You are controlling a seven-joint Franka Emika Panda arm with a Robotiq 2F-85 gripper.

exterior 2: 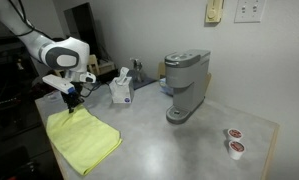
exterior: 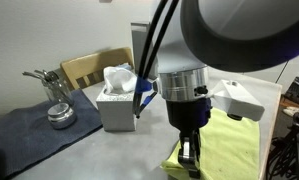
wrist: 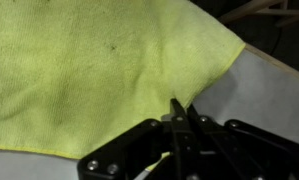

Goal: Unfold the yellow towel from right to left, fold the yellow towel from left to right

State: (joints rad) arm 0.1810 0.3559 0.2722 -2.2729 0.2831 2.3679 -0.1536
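The yellow towel point(wrist: 89, 70) — matt, nubby cloth.

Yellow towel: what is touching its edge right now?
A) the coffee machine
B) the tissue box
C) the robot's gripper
C: the gripper is at the edge of the yellow towel, while the coffee machine and the tissue box stand apart from it on the counter.

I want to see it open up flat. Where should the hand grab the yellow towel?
Pinch its edge near a corner, coming straight down from above. Most of the yellow towel lies flat on the table, so the thin edge is the only part that can be gripped. In the wrist view the hand looks shut on that edge, close to the corner.
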